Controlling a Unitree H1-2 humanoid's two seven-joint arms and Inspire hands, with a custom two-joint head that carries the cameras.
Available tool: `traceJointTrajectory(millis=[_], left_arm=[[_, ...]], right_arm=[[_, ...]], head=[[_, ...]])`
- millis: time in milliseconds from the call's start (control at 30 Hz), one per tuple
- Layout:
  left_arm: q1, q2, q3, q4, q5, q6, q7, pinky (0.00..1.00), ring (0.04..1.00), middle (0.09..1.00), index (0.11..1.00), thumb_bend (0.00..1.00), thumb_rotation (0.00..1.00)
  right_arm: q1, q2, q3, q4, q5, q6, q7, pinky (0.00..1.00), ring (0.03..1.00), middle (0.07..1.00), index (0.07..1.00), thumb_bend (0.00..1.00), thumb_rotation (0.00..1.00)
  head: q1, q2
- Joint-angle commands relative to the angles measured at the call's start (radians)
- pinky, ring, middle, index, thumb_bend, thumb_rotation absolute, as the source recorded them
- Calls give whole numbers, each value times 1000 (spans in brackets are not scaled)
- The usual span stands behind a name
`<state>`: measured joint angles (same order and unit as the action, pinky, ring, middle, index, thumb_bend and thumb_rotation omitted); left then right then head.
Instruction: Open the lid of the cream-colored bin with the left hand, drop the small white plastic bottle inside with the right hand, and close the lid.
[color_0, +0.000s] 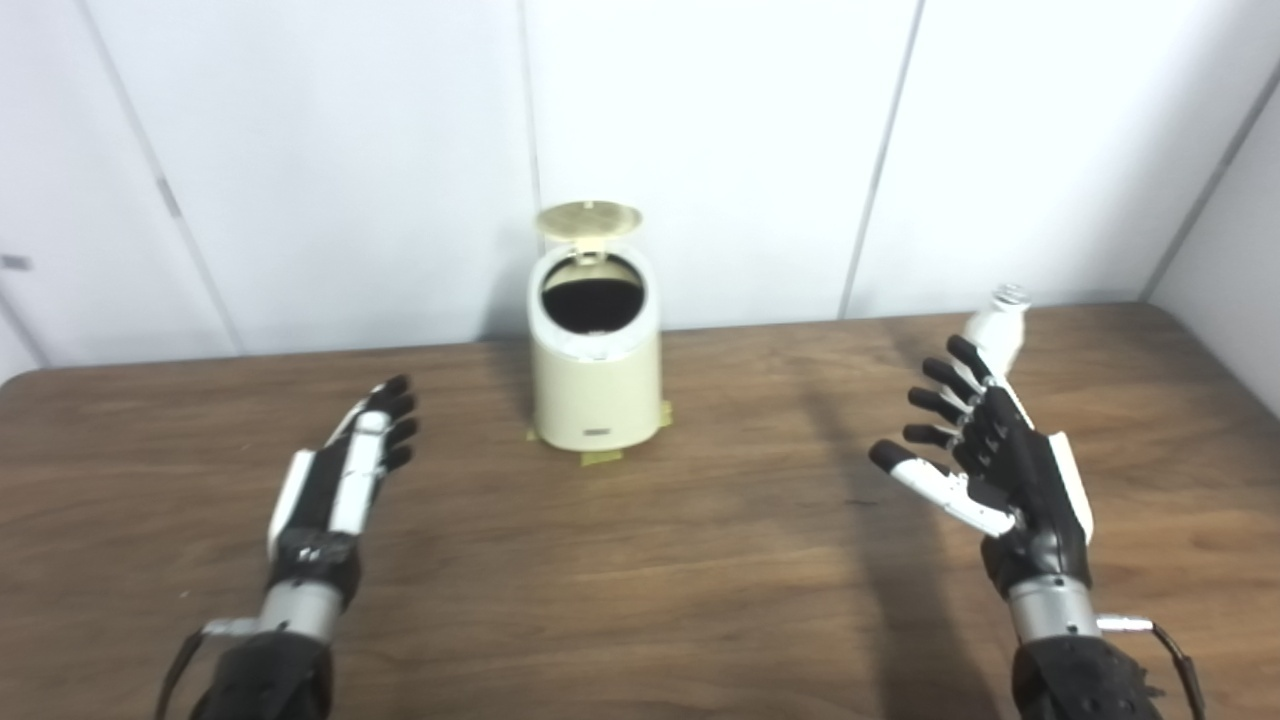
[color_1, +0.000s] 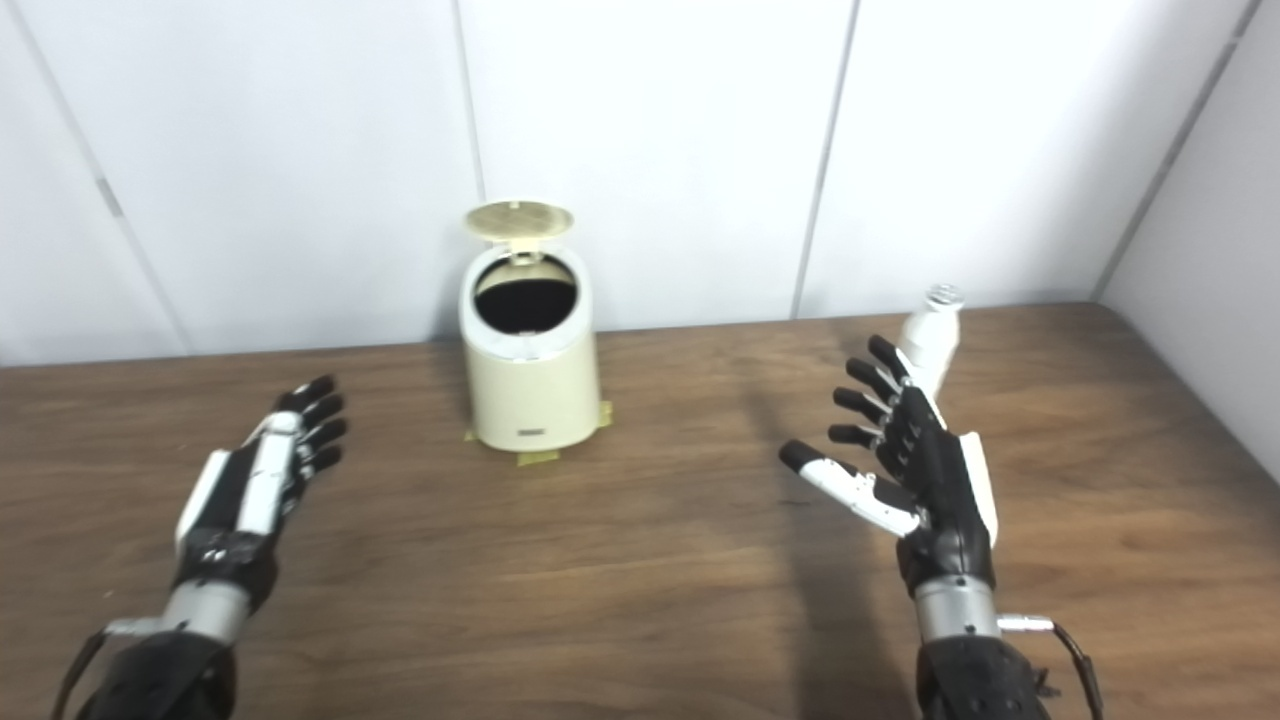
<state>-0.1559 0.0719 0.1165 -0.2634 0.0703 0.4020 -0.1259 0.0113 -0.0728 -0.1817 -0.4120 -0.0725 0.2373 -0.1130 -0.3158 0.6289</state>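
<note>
Wooden table, one bin, one bottle

I'm seeing black fingers and white back plates on my left hand and right hand, silver wrist cuffs, black forearm covers, thin black cable at each wrist.

Left hand and right hand hover empty, fingers spread.

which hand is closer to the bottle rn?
The right hand: its fingertips almost reach the small white bottle behind it. The left hand is across the table, left of the bin.
</note>
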Motion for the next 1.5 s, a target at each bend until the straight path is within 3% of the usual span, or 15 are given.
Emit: traceJointTrajectory(millis=[0, 167, 267, 500, 700, 800, 833, 967, 1133, 1200, 1467], left_arm=[[-22, 28, 7, -5, -22, -51, 5, 890, 898, 913, 937, 460, 1000], [-21, 79, 14, 24, -52, -80, -5, 910, 913, 922, 955, 441, 1000], [-27, 92, 21, 44, -73, -91, 0, 900, 905, 917, 944, 437, 1000], [-52, 95, 25, 25, -102, -36, 16, 910, 910, 926, 949, 370, 1000], [-61, 111, 22, 20, -112, -14, 12, 907, 903, 899, 929, 387, 974], [-61, 115, 21, 10, -117, -5, 12, 907, 904, 899, 929, 371, 974], [-61, 116, 22, 7, -120, -2, 11, 908, 904, 898, 928, 364, 976], [-59, 123, 24, -8, -119, 11, 13, 913, 911, 908, 934, 348, 991], [-58, 132, 23, -30, -116, 27, 13, 892, 903, 909, 930, 346, 1000], [-59, 133, 25, -35, -121, 31, 11, 876, 890, 899, 929, 332, 1000], [-59, 138, 23, -62, -124, 48, 9, 845, 879, 899, 926, 305, 1000]], right_arm=[[-21, -3, -20, -37, -19, -20, -27, 647, 760, 825, 875, 708, 197], [-23, 4, -60, -37, -41, -25, -73, 621, 749, 819, 866, 747, 228], [-29, 7, -73, -31, -49, -34, -94, 675, 750, 819, 865, 753, 208], [-54, -23, -116, -1, -56, -32, -113, 735, 765, 849, 893, 780, 187], [-98, -73, -147, 54, -79, -16, -127, 700, 795, 862, 873, 819, 152], [-126, -115, -153, 83, -94, 14, -117, 798, 854, 879, 888, 813, 152], [-136, -131, -153, 92, -105, 28, -117, 808, 865, 885, 892, 811, 150], [-183, -179, -157, 145, -108, 62, -115, 674, 856, 914, 896, 812, 133], [-237, -231, -147, 218, -143, 100, -123, 629, 815, 909, 901, 824, 76], [-257, -257, -135, 243, -163, 133, -114, 589, 834, 927, 916, 830, 107], [-336, -332, -92, 341, -212, 202, -100, 702, 844, 909, 918, 872, 144]], head=[[-8, 0], [-118, -12], [-150, -20], [-193, -31], [-212, -34], [-219, -35], [-219, -35], [-219, -34], [-218, -34], [-218, -35], [-210, -32]])
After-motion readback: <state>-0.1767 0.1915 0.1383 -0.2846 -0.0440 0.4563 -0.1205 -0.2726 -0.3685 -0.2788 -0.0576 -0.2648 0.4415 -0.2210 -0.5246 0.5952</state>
